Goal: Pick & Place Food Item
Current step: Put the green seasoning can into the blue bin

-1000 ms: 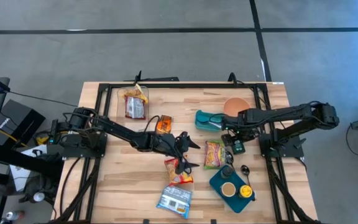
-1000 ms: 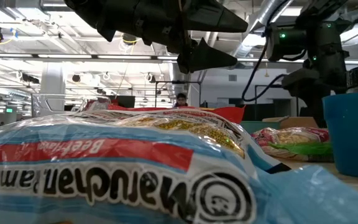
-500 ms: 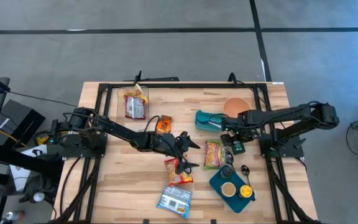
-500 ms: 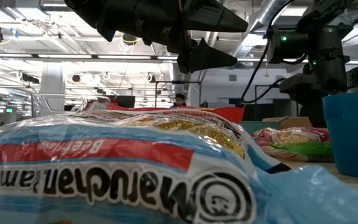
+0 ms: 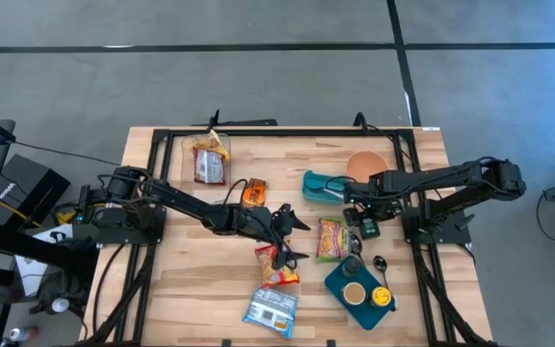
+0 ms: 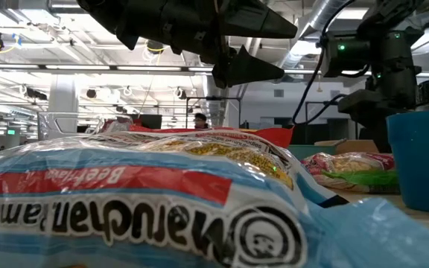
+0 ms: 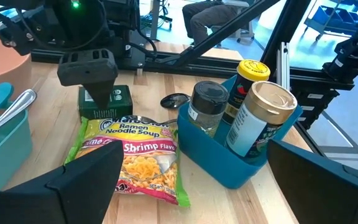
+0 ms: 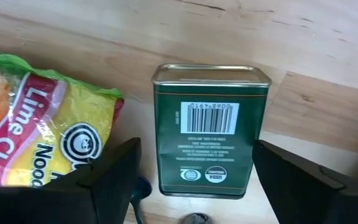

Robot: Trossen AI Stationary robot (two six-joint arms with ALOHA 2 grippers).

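Risk: the green tin [image 8: 207, 129] lies flat just beside the ramen packet [image 8: 39, 121]; if the right gripper [image 5: 364, 214] closes off-centre, one finger could catch the packet's edge or nudge the tin askew, so the grasp slips.

Right gripper is lowered around the tin, jaws spread, nothing pinched. The tin sits centred between the two fingers, apart from both.

Left gripper [image 5: 292, 236] waits on the far side of the packet from the tin, jaws spread wide, empty.
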